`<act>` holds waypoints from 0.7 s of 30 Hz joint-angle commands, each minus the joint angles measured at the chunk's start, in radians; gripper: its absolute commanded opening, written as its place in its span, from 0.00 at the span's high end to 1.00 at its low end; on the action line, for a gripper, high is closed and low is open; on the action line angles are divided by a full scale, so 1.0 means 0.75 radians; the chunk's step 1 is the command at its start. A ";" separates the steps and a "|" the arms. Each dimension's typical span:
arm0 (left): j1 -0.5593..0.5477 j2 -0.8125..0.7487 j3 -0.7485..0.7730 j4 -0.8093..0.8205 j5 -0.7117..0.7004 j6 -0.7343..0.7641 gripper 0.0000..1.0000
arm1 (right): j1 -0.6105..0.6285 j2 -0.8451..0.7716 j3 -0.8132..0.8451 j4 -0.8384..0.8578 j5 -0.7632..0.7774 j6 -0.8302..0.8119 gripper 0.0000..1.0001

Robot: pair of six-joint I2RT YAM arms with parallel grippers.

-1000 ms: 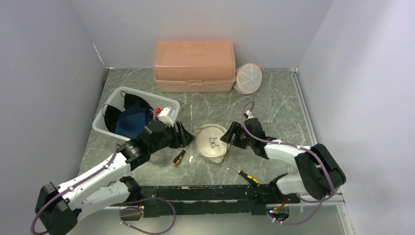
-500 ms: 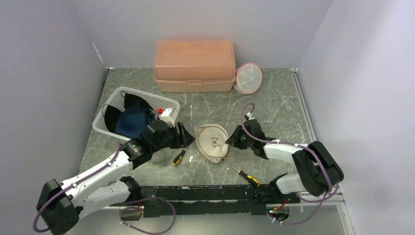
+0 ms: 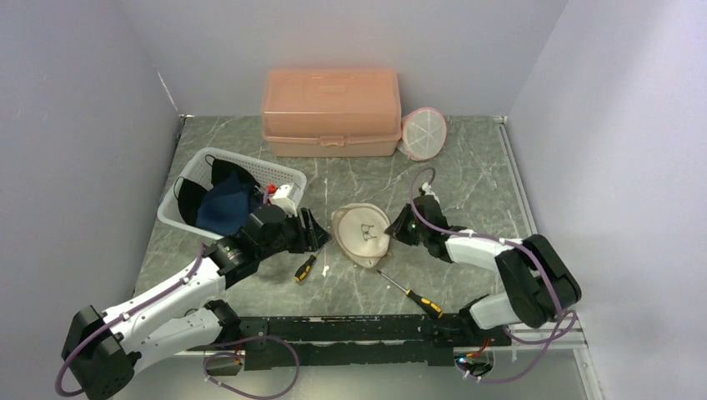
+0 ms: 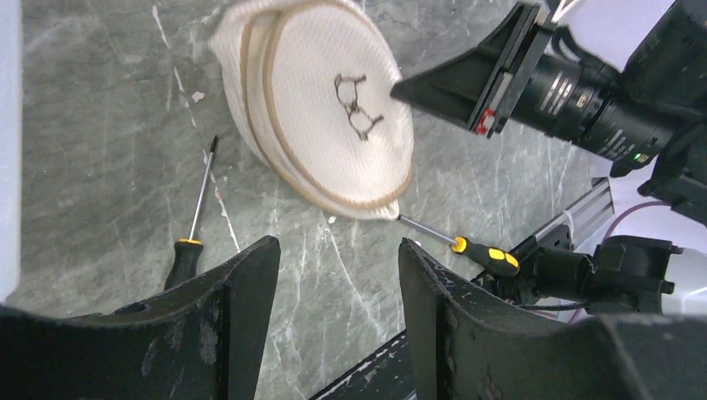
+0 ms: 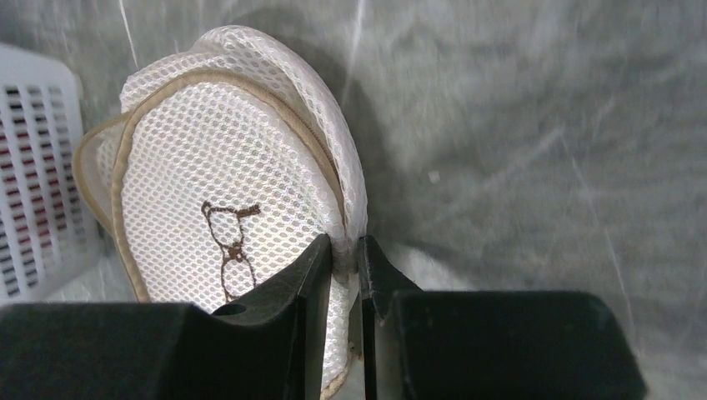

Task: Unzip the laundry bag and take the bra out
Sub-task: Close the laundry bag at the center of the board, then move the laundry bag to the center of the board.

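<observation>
1. The mesh bag (image 5: 250, 192) is hiding whatever is lying inside it.
2. The right gripper (image 5: 343, 250) is covering the bag's rim at 6 o'clock, hiding any zip there.
3. The white basket (image 5: 33, 167) is running off the edge at 9 o'clock.
4. The left gripper (image 4: 338, 250) is covering the handle end of the screwdriver (image 4: 183, 257) at 7 o'clock.

The laundry bag (image 3: 360, 235) is a rounded, clam-shaped pouch of white mesh, with beige piping round its rim and a small dark bra outline on its face. It lies mid-desk (image 3: 467, 167), that face tilted upward. Its right rim is pinched between the right gripper's (image 5: 343, 250) jaws.
</observation>
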 commanded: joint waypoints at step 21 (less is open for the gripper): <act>0.002 -0.133 0.016 -0.138 -0.087 0.015 0.40 | -0.055 0.676 0.815 0.034 0.261 -0.046 0.53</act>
